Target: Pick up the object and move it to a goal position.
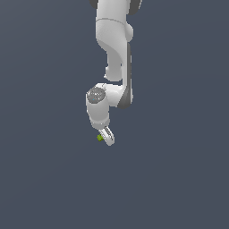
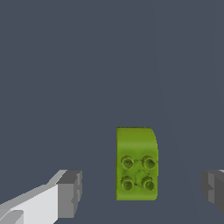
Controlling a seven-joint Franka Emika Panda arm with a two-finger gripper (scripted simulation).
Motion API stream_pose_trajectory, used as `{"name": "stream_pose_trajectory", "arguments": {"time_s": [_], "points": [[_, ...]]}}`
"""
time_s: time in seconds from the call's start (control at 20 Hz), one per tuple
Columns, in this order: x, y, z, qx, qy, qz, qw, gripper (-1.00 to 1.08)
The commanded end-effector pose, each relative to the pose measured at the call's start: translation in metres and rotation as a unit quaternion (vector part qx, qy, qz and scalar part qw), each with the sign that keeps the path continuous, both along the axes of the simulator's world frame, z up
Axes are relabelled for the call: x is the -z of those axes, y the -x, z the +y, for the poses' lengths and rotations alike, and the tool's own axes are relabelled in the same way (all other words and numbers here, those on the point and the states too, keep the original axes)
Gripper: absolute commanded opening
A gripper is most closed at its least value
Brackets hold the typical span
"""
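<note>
Block, yellow-green with four studs, between the wide-spread fingers of the hand, touching neither; nothing gripped. From the exterior view, block at the fingertips, on the exterior view's left. Risk, as a judgement: closing off-centre, nudging or twisting the block out. Right finger cut off by the frame; goal position nowhere marked; contact with the surface unclear.
</note>
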State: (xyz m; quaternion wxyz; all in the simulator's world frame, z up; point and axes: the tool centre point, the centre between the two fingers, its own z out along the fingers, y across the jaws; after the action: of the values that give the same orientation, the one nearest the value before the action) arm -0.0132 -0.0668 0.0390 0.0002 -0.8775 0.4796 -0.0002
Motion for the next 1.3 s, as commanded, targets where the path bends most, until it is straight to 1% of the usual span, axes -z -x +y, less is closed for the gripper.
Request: {"name": "stream_pose_trajectory", "arguments": {"time_s": [0.0,0.35,0.4,0.95,1.25], "points": [[0.013,0.001,0.000,0.001,0.000,0.000,1.0000,1.00],[0.027,0.000,0.000,0.001,0.000,0.000,1.0000,1.00],[0.027,0.000,0.000,0.001,0.000,0.000,1.0000,-1.00],[0.026,0.000,0.000,0.001,0.000,0.000,1.0000,-1.00],[0.018,0.005,0.008,0.001,0.000,0.000,1.0000,-1.00]]}}
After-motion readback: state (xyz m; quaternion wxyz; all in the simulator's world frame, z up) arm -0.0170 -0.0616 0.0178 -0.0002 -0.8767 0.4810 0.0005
